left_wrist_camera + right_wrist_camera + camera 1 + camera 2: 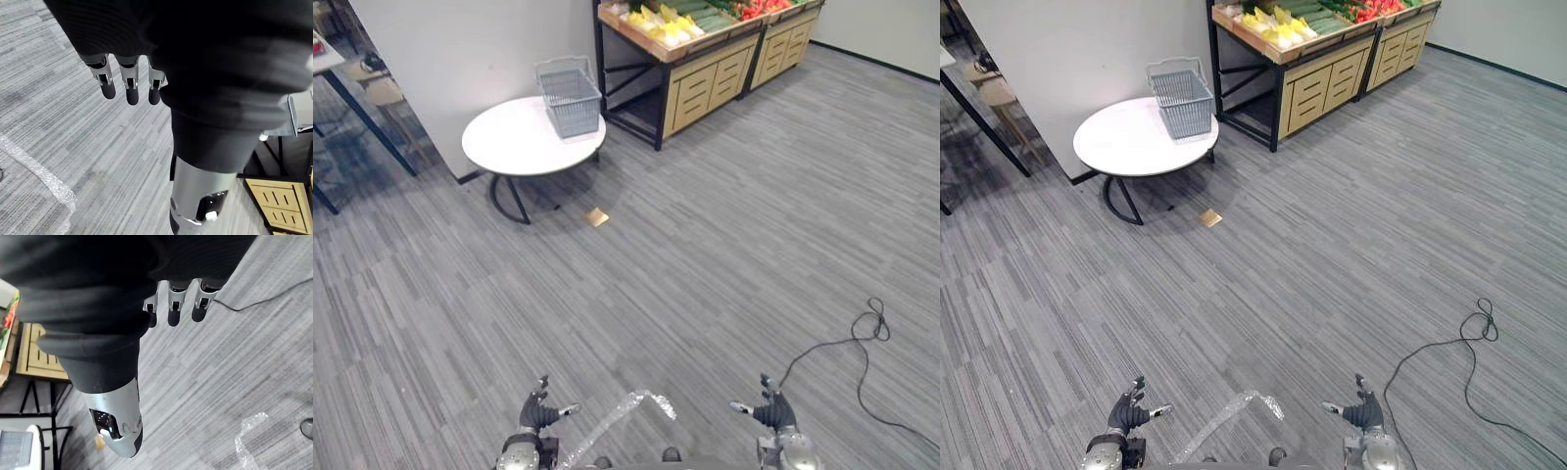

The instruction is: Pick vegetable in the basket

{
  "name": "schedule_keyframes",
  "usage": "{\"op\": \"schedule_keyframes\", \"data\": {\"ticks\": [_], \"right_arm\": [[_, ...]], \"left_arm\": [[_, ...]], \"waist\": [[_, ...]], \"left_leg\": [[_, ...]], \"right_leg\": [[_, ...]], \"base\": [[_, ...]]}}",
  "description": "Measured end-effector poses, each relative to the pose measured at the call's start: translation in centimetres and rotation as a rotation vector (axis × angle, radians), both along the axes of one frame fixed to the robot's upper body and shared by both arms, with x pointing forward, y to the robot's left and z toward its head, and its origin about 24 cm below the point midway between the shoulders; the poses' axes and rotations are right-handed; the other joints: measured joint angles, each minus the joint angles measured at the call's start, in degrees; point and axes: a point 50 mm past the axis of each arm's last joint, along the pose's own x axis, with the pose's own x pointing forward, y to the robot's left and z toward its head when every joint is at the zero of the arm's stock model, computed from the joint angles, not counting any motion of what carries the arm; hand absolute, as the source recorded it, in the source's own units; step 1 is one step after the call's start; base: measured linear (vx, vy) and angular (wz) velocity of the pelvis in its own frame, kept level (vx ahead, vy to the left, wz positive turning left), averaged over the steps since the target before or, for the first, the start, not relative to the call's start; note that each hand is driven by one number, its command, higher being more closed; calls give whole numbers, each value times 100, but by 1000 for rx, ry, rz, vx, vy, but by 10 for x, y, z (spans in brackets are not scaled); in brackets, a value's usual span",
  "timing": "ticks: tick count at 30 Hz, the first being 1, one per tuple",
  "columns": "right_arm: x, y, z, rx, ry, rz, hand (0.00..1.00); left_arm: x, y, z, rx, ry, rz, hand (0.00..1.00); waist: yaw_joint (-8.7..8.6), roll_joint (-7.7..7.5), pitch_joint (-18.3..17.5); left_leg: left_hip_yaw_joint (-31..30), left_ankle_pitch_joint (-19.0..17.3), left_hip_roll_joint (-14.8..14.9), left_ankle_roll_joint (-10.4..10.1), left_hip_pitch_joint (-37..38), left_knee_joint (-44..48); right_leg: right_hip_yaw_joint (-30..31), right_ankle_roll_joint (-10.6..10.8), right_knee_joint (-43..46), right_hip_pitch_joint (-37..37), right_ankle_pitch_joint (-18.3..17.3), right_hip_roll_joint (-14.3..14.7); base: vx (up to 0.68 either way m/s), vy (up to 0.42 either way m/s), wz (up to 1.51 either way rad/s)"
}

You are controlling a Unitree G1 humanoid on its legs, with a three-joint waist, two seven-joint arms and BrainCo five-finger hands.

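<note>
My left hand [540,411] and my right hand [771,409] hang low over the grey carpeted floor [724,255], well apart from each other, palms turned inward. On both, the fingers [128,85] are straight and relaxed with the thumb held out to the side. They are spread open and hold nothing. The right wrist view shows the same of that hand's fingers [173,308]. A crumpled strip of clear plastic [617,416] lies on the floor between my two hands.

The vegetables are far from me, in the top trays of a wooden produce stand [705,73] with drawers. There are yellow ones [656,24] at its left end, green ones [703,15] next to them and red ones [762,8] further right. The grey basket [570,101] stands upright on the round white counter [509,142], at the counter's far right edge, just beside the stand's left end. Its handle is tipped back. A small tan scrap [596,216] lies on the floor near the counter's near right edge.
</note>
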Motion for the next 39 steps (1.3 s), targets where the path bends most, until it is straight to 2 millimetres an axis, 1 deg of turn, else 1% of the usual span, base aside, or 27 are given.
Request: {"op": "schedule_keyframes", "data": {"ticks": [3, 10, 14, 17, 20, 21, 23, 24, 25, 26, 27, 28, 29, 30, 31, 32, 33, 34, 35, 36, 37, 38, 39], "right_arm": [[2, 0, 1, -15, -1, 17, 0], [7, -1, 5, -23, -25, 15, 0], [10, -3, 9, -28, -49, 5, 0], [11, -7, 10, -38, -51, -4, 0], [20, -10, 15, -56, -82, -11, 0], [26, -12, 20, -56, -109, -24, 0], [33, -14, 26, -61, -145, -31, 0], [36, -15, 28, -68, -157, -37, 0], [37, -16, 28, -74, -156, -39, 0], [39, -16, 29, -73, -162, -37, 0], [43, -15, 31, -69, -174, -36, 0], [42, -13, 31, -60, -174, -39, 0], [39, -13, 29, -53, -167, -46, 0], [40, -13, 30, -53, -171, -46, 0], [43, -13, 32, -56, -185, -41, 0], [47, -14, 35, -64, -196, -31, 0], [51, -16, 38, -76, -205, -17, 0], [51, -16, 39, -80, -210, -11, 0], [50, -16, 41, -82, -217, -9, 0], [46, -15, 42, -84, -222, -5, 0], [46, -17, 44, -90, -227, -4, 0], [55, -15, 48, -88, -249, -3, 0], [56, -13, 49, -82, -255, 0, 0]], "left_arm": [[5, 0, 5, 2, -35, -4, 0], [-6, 9, 2, 12, -8, 52, 0], [-9, 10, 1, 16, -1, 68, 0], [-11, 12, 1, 10, -3, 98, 0], [-13, 16, 1, 7, -3, 134, 0], [-13, 16, 2, 0, -8, 142, 0], [-11, 17, 3, -6, -19, 148, 0], [-9, 17, 4, -9, -25, 153, 0], [-7, 17, 4, -10, -28, 156, 0], [-4, 17, 6, -5, -39, 159, 0], [1, 18, 8, 1, -53, 159, 0], [8, 20, 11, 12, -70, 148, 0], [12, 23, 14, 30, -80, 141, 0], [15, 25, 15, 42, -87, 145, 0], [19, 26, 17, 44, -96, 145, 0], [25, 25, 18, 41, -107, 152, 0], [33, 25, 20, 41, -123, 162, 0], [37, 25, 22, 38, -136, 163, 0], [40, 25, 23, 36, -145, 164, 0], [38, 26, 22, 36, -140, 169, 0], [36, 24, 21, 30, -133, 173, 0], [44, 17, 21, 14, -139, 157, 0], [48, 15, 21, 7, -142, 154, 0]], "waist": [[0, 14, 11], [1, 31, 30], [2, 29, 29], [12, 30, 36], [21, 43, 64], [23, 63, 69], [30, 76, 65], [14, 40, 99], [12, 34, 140], [16, 62, 179], [-21, 67, 275], [-55, 28, 394], [-88, 56, 470], [-99, 59, 474], [-146, 105, 509], [-205, 218, 607], [-310, 348, 716], [-362, 341, 740], [-379, 245, 742], [-431, 114, 689], [-471, 96, 666], [-467, 350, 789], [-447, 350, 803]], "left_leg": [[1, -2, -1, -3, 16, 3], [16, -76, 1, -11, 64, 20], [36, -107, 1, -26, -128, 24], [116, -136, 19, 13, -308, 90], [209, -406, 81, 26, -556, 410], [260, -537, 104, 32, -673, 575], [330, -728, 93, 67, -832, 800], [349, -848, 34, 90, -845, 937], [361, -964, 4, 149, -812, 1019], [347, -1038, 13, 165, -736, 1033], [300, -1106, 18, 209, -551, 993], [270, -1173, -1, 228, -309, 943], [212, -1299, 7, 214, -42, 889], [180, -1372, 42, 203, 135, 803], [154, -1412, 138, 175, 282, 716], [115, -1420, 297, 168, 426, 671], [-5, -1413, 488, 160, 570, 657], [-103, -1401, 527, 133, 690, 644], [-164, -1402, 510, -138, 856, 623], [-300, -1506, 442, -365, 1106, 639], [-391, -1574, 502, -472, 1243, 679], [-427, -1359, 726, -882, 1153, 1192], [-475, -1086, 712, -942, 994, 1577]], "right_leg": [[-38, 0, 4, 28, 0, -8], [-34, 25, 22, 55, -40, -9], [-61, 41, 82, -166, -81, -11], [-66, 75, 92, -369, -142, -13], [37, 115, 105, -507, -189, -6], [67, 156, 187, -612, -270, -11], [129, 226, 698, -924, -594, -54], [148, 307, 1214, -1106, -809, -131], [97, 299, 1826, -1342, -948, -176], [19, 344, 2383, -1551, -975, -192], [-132, 379, 3211, -1847, -984, -236], [-299, 367, 3954, -2062, -1030, -324], [-473, 261, 4268, -2226, -1326, -352], [-604, 146, 4258, -2428, -1496, -344], [-772, 64, 4088, -2681, -1558, -255], [-928, -62, 3650, -2874, -1461, -130], [-1109, -146, 2808, -3092, -1124, 93], [-1145, -161, 2086, -3219, -642, 182], [-1120, -237, 1321, -3246, -65, 236], [-988, -421, 682, -3224, 739, 264], [-867, -631, 855, -3212, 1479, 255], [-1040, -887, 1693, -3375, 991, 337], [-1055, -869, 1983, -3411, 743, 290]], "base": [[14, -3, 5], [-57, -16, -3], [-116, -17, 1], [-11, -9, -2], [57, 12, -16], [123, 26, -25], [191, 40, -20], [257, 45, -15], [328, 75, -16], [279, 79, -6], [316, 87, 12], [359, 50, 26], [475, 40, 21], [423, 15, 14], [462, -9, 14], [504, -39, 34], [542, -59, 47], [642, -92, 46], [720, -143, 47], [754, -160, 47], [866, -211, 40], [699, -202, 22], [820, -282, 19]]}}
